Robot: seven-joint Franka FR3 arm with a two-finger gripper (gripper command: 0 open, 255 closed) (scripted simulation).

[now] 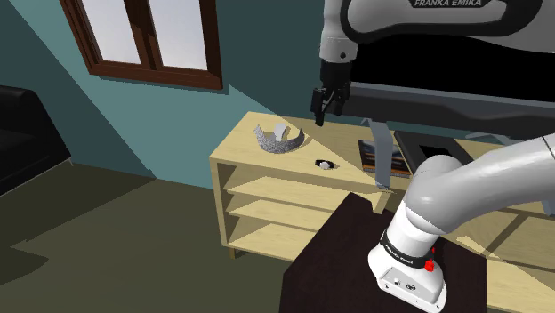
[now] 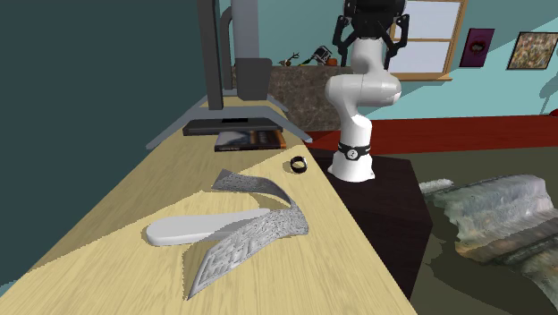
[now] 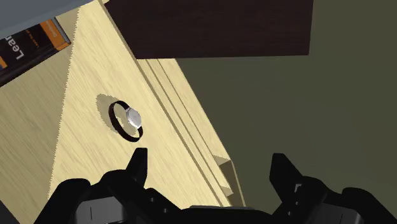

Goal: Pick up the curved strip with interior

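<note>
Gripper (image 3: pixel 210 164) open, empty, pointing down over the shelf's (image 1: pixel 238 144) front edge, above a watch (image 3: pixel 127 119). Arm arches up from the stand. Strip (image 1: pixel 280 140) lies on the shelf top, apart from the gripper, window (image 1: pixel 147 36) side. Teal walls.

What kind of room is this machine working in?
Probably a living room in a house. There is a wood-framed window, what looks like a black sofa, a low wooden shelf unit, and framed pictures on a wall.
</note>
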